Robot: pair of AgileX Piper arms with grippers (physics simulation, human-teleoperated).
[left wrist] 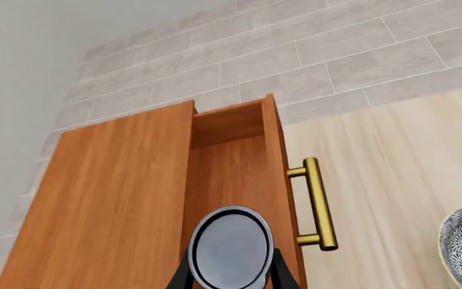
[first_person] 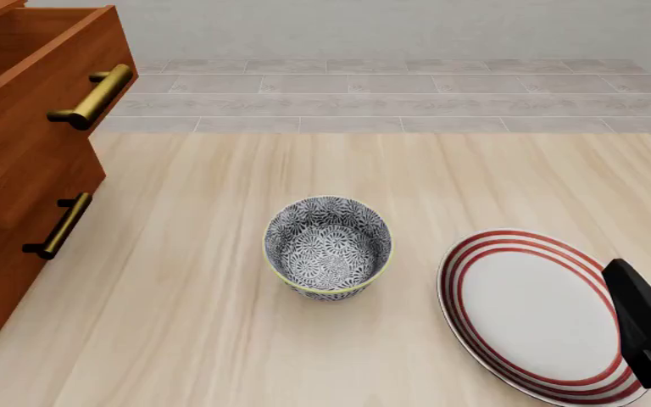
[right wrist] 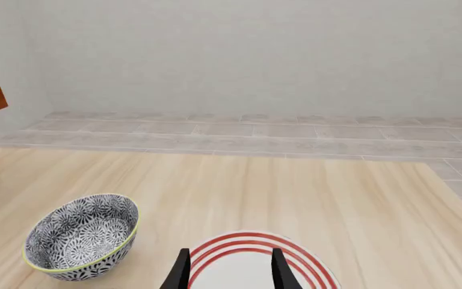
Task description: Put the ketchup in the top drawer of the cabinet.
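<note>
Ketchup (left wrist: 231, 247) fills the near part of the left wrist view, its light grey flat top facing the camera, clamped between the two black fingers of the left gripper (left wrist: 231, 274), which show at either side of the can. It hangs over the open top drawer (left wrist: 231, 174) of the reddish-brown cabinet (left wrist: 110, 198), above the cavity of bare wooden floor and walls; whether the can touches the drawer floor cannot be told. Bright brass bar handle (left wrist: 317, 201) sticks out from the drawer front

From the front camera the cabinet (first_person: 14, 170) stands at the left edge of the light wooden table (first_person: 190, 339), the top drawer (first_person: 43, 59) pulled out, with the lower drawer's darker handle (first_person: 60, 225) beneath. A grey patterned bowl (first_person: 328, 248) sits upright near the table's middle, and a white plate with red rings (first_person: 529, 309) lies to its right, apart from it. The right gripper (right wrist: 231, 268) hovers over that plate, its black fingers set narrowly apart with nothing between them
</note>
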